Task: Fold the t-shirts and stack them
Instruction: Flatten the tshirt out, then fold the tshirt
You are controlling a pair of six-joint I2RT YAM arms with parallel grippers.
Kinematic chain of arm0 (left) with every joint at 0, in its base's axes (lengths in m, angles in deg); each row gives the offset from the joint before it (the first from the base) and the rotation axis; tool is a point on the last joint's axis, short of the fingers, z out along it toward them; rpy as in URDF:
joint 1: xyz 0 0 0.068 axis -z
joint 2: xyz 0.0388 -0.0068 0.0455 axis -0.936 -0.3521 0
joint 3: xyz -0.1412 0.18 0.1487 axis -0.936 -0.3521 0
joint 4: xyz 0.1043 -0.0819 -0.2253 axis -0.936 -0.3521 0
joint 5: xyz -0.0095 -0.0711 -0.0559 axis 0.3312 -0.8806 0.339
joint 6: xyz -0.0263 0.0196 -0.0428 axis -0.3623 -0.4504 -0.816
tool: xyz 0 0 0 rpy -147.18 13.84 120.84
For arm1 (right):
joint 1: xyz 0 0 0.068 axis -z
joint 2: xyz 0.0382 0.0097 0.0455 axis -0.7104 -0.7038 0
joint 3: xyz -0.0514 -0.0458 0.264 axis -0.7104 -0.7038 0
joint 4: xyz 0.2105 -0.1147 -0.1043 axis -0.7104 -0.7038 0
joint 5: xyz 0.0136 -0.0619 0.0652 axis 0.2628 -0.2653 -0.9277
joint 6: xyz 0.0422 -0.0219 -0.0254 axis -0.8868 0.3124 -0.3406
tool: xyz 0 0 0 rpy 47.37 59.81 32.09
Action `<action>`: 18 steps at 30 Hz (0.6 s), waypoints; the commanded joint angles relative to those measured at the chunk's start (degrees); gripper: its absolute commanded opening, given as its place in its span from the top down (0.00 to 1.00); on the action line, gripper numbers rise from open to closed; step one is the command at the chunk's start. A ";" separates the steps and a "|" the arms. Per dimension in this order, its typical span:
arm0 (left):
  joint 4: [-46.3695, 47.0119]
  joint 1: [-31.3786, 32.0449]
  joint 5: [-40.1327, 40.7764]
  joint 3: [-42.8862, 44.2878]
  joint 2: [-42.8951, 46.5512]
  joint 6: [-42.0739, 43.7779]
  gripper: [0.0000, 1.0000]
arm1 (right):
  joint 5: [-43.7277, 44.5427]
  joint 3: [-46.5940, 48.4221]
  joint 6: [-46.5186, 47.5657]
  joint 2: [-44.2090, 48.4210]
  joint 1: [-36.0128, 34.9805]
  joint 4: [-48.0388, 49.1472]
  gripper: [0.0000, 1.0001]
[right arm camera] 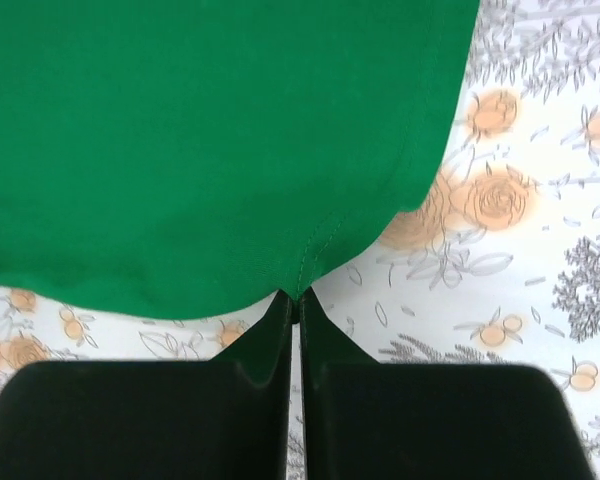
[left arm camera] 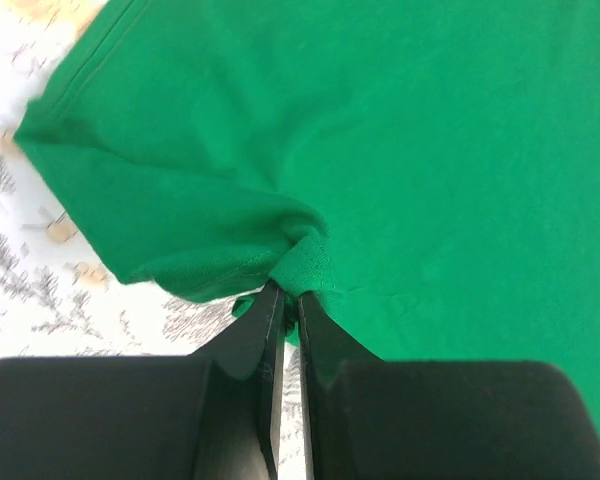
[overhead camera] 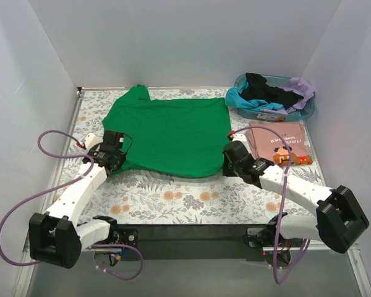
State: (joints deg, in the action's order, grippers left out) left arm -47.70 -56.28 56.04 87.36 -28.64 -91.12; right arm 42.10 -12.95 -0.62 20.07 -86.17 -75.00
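Green cloth fills the middle of the top view: the green t-shirt (overhead camera: pixel 170 133) lies spread on the floral surface (overhead camera: pixel 173 201). The left hand (overhead camera: pixel 114 153) and right hand (overhead camera: pixel 230 158) sit at its near corners, probably to lift both for an even fold. A salmon-pink t-shirt (overhead camera: pixel 278 139) lies to the right.

Left wrist: the jaws pinch a bunched hem corner.

Right wrist: the jaws are closed on the hem's edge.

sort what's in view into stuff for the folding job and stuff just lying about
For the job: green t-shirt, pinched by the left gripper and right gripper; folded pink t-shirt; black shirt, teal shirt, lavender shirt heaped in the basket.

Just lying about: the basket itself, floral tablecloth, purple cables.
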 commanded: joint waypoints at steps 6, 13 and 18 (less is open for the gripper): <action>4.86 -0.01 6.32 11.84 -13.18 6.51 1.00 | 1.53 11.12 5.39 -9.33 4.43 -0.57 0.99; 7.68 -0.97 7.38 20.45 -25.49 9.77 1.00 | -1.19 18.16 8.91 -16.98 9.52 -0.75 0.99; 10.84 -1.59 7.29 26.16 -33.30 12.49 1.00 | -3.30 22.99 11.01 -22.08 11.99 -0.75 0.99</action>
State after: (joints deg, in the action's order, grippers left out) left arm -39.61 -57.27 60.63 109.28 -59.85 -81.30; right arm 40.09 6.18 7.82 -0.37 -75.29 -76.03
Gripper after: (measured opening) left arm 0.040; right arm 0.031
